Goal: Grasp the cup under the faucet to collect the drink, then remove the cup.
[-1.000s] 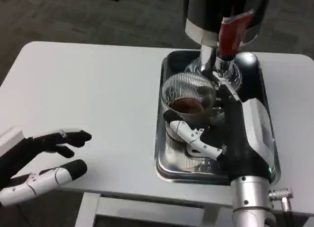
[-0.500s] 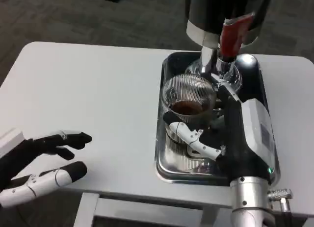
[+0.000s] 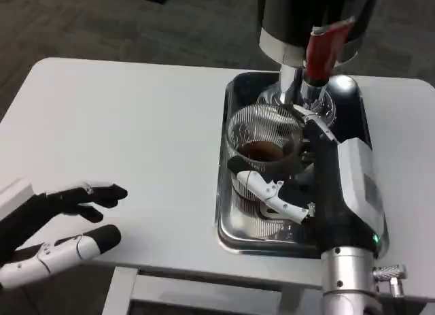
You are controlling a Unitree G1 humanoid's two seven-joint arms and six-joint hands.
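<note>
Bright overhead light, soft blur, tray (image 3: pixel 228 223) glare.

cup (image 3: pixel 262 146) above tray (image 3: pixel 228 220) | faucet (image 3: pixel 299 90) behind cup | tray on table (image 3: pixel 136 124) right side

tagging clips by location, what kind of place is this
Probably an indoor lab or office test setup: a white table on dark carpet, with a drink dispenser over a metal tray.

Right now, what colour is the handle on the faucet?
Red: the faucet handle shows best in the head view.
</note>
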